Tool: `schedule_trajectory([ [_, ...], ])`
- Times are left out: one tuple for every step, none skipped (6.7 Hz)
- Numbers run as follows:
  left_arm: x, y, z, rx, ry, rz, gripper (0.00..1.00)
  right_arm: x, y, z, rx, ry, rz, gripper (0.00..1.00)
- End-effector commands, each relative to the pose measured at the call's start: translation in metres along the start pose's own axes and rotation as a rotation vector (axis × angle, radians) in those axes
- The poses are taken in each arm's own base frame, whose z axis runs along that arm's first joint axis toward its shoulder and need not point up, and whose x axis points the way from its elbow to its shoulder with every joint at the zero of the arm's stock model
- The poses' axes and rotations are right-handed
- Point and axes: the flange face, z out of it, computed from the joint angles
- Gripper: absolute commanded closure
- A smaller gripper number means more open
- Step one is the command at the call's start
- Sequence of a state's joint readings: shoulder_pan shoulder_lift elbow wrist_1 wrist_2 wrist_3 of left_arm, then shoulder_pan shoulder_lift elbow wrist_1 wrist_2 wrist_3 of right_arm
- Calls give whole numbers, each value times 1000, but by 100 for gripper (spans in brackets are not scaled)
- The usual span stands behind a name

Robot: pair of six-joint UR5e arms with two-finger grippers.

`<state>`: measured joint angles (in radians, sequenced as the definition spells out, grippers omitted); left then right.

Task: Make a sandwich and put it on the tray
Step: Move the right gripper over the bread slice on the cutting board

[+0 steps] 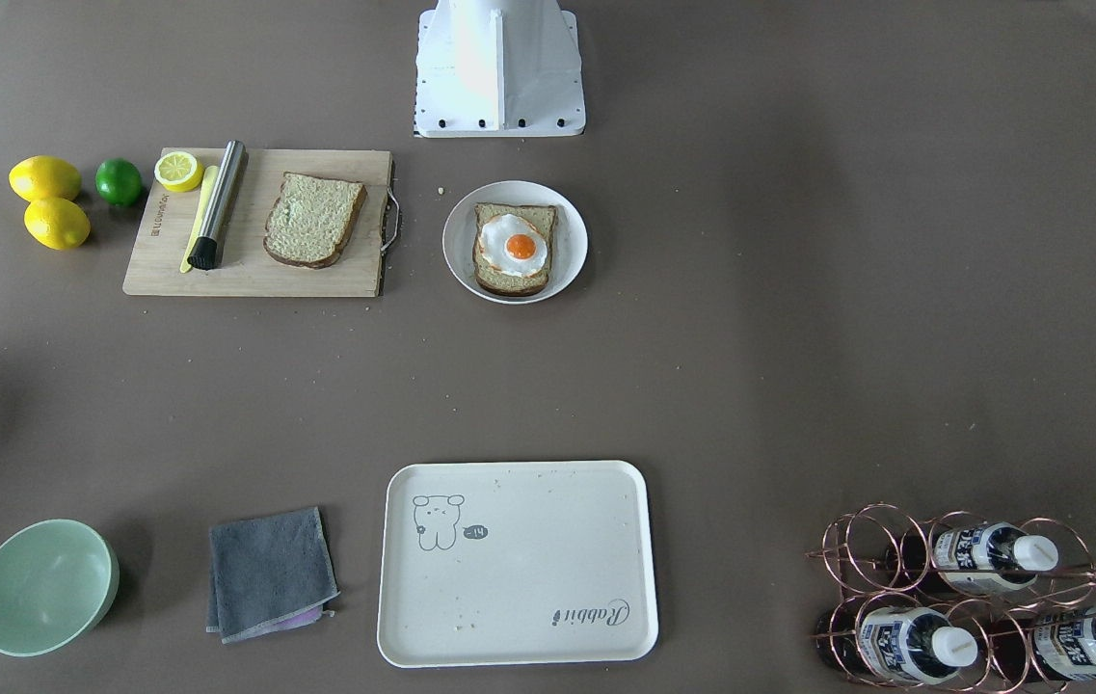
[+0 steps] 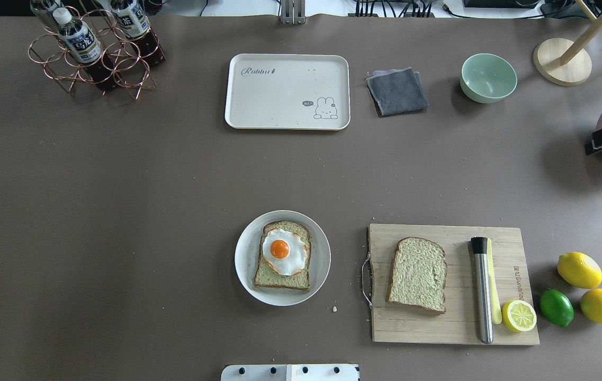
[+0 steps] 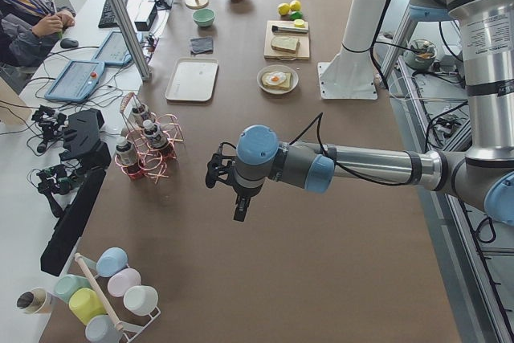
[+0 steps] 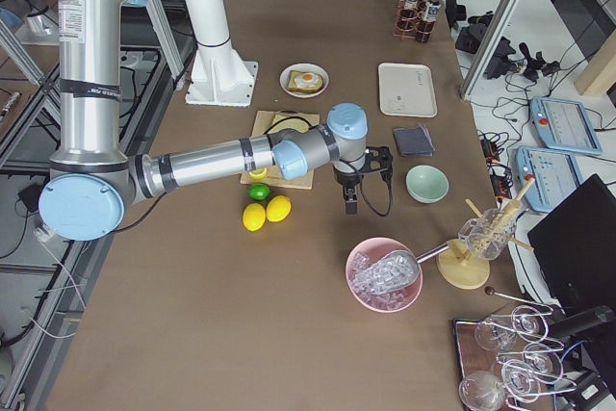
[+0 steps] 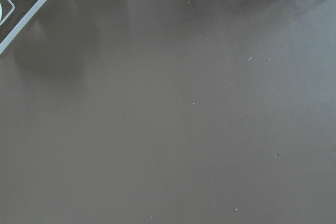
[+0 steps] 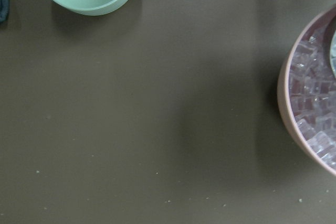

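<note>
Though arms (image 3: 361, 168) (image 4: 212, 161) level, claws (image 3: 239, 211) (image 4: 349, 205) downward.

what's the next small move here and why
Probably bring the right gripper over to the plain bread slice on the cutting board. The other slice already carries the fried egg on the plate, so only the top slice is missing. The tray bears no sandwich yet, and the board lies on the right arm's side.
</note>
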<state>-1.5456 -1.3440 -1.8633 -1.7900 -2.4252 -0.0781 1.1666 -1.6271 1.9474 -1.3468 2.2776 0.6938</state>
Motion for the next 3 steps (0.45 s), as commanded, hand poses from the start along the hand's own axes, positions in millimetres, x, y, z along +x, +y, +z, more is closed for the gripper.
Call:
schedule_trajectory([
  [2, 0, 2, -4, 3, 4, 2, -100, 52, 3, -14, -74, 25, 0],
  [2, 0, 2, -4, 3, 4, 2, -143, 81, 15, -11, -69, 75, 0],
  [1, 0, 2, -5, 3, 2, 2, -178, 103, 29, -13, -71, 123, 0],
])
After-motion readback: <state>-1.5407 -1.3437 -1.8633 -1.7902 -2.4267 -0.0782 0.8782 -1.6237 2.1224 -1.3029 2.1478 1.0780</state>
